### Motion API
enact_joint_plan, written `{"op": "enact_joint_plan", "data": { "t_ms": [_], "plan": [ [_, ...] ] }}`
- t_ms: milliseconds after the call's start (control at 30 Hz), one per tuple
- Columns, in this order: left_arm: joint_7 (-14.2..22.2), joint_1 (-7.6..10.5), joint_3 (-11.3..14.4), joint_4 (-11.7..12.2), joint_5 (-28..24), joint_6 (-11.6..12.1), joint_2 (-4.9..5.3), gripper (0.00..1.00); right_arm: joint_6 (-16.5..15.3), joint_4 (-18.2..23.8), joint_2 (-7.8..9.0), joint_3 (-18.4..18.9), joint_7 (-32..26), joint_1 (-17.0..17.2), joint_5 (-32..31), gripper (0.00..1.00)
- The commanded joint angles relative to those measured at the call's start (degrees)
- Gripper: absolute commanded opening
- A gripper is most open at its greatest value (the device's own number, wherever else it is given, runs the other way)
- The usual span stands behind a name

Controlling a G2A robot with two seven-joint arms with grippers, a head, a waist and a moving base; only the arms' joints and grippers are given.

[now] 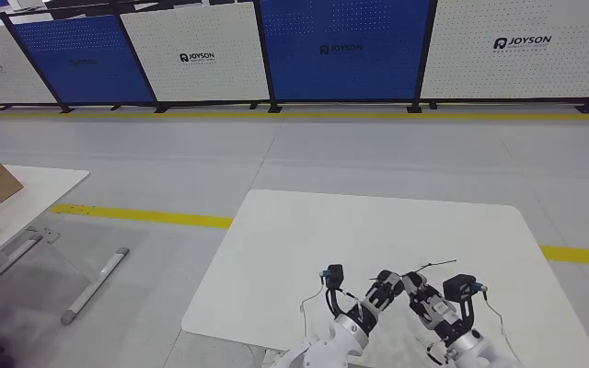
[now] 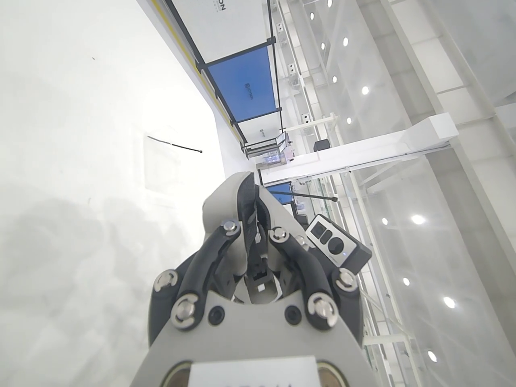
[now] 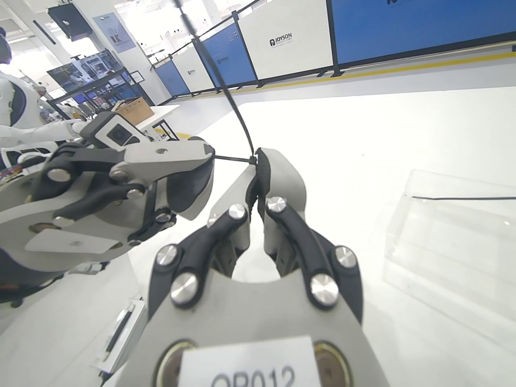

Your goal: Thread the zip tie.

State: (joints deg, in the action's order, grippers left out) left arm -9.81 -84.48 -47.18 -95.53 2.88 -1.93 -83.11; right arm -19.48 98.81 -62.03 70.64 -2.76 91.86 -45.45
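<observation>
**Colleague:** Where's the zip tie (image 3: 238,116)?

**Me:** It's up off the table (image 3: 363,130), strung between my two grippers. The left gripper (image 2: 250,187) is pinched together on one end. A short straight run crosses to the right gripper (image 3: 258,159), which is clamped on the strap at a small dark lump. The rest arcs up and away to a free end.

**Colleague:** Threaded, then?

**Me:** Not finished, I'd say. I see no closed loop, and I can't tell whether that lump is the head or whether the tip has gone in. Feeding it through and pulling it snug look to be left. A second tie (image 3: 463,198) lies on top of the clear box (image 3: 455,243) near my right gripper.

**Colleague:** Any writing?

**Me:** The blue and white barrier panels (image 3: 403,21) each carry a printed logo. A white label (image 3: 250,364) with dark characters sits on my right wrist, partly cut off.
</observation>
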Motion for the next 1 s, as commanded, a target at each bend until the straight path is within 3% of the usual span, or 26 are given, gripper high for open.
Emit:
{"op": "enact_joint_plan", "data": {
  "t_ms": [0,400,667,800,967],
  "plan": [
    [0.1,-0.01,0.0,0.0,0.1,0.0,0.01,0.00,0.0,-0.1,0.04,0.0,-0.1,-0.1,0.1,0.00],
    [-0.1,-0.53,-0.3,-0.7,-0.4,1.9,0.06,0.00,0.0,-1.1,0.23,-0.4,-0.3,-0.5,-0.1,0.00],
    [-0.1,-0.43,-0.3,-0.3,-0.3,1.7,0.03,0.00,0.0,-1.2,0.35,-0.7,-0.3,-0.7,0.6,0.00],
    [-0.1,-0.24,-0.3,-0.1,-0.4,1.6,-0.03,0.00,0.0,-1.1,0.50,-0.8,-0.4,-0.7,0.8,0.16],
    [-0.2,-0.18,-0.2,-0.1,-0.4,1.5,-0.06,0.00,0.0,-1.3,0.68,-0.8,-0.5,-0.8,1.4,0.19]
  ]
}}
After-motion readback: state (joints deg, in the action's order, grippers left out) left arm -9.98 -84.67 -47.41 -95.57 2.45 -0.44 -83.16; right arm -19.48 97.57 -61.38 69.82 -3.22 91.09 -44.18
